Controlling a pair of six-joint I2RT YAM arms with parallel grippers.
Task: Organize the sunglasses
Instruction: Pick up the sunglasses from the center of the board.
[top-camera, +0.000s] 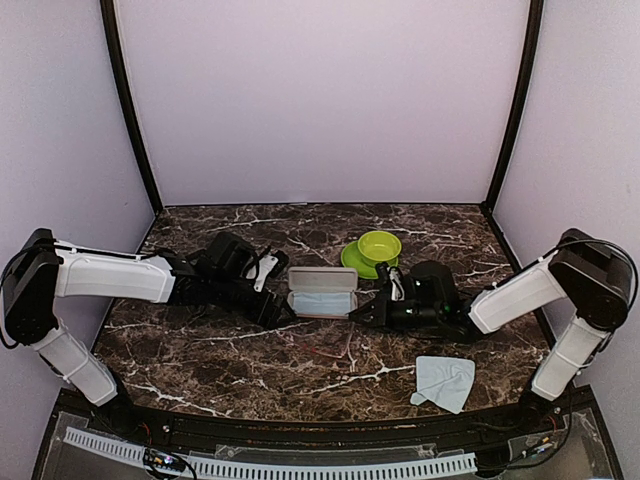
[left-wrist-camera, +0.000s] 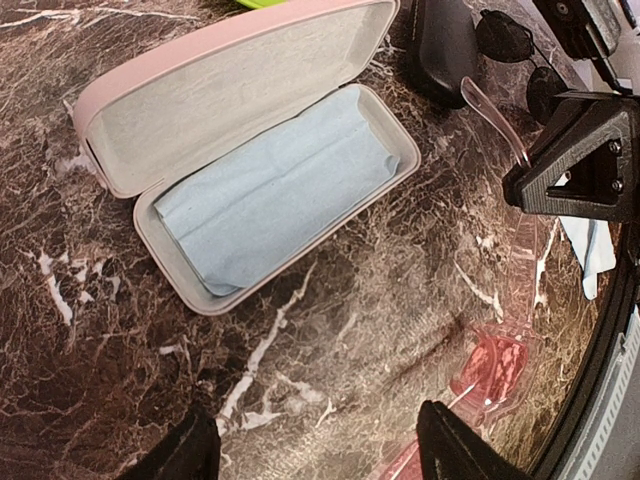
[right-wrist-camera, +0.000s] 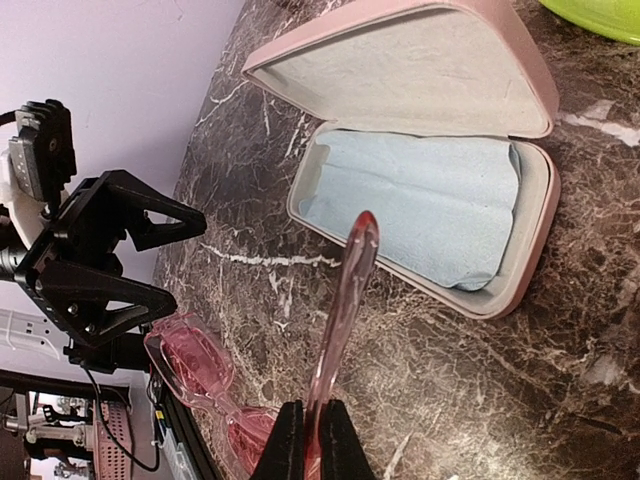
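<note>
The red-pink sunglasses (right-wrist-camera: 190, 360) lie on the marble in front of the open pink case (right-wrist-camera: 430, 190), with one temple raised. My right gripper (right-wrist-camera: 313, 440) is shut on that temple; it also shows in the top view (top-camera: 365, 312). The pink lenses show in the left wrist view (left-wrist-camera: 495, 365), right of my open, empty left gripper (left-wrist-camera: 320, 450), which hovers just in front of the case (left-wrist-camera: 250, 170). The case holds a blue cloth (left-wrist-camera: 270, 190). The black-framed sunglasses (left-wrist-camera: 505, 35) lie behind the right gripper, beside a black oval case (left-wrist-camera: 445, 45).
A green bowl on a green plate (top-camera: 378, 250) stands behind the pink case (top-camera: 322, 292). A light blue cloth (top-camera: 445, 382) lies at the front right. The two grippers face each other closely across the case's front; my left gripper shows in the top view (top-camera: 270, 305).
</note>
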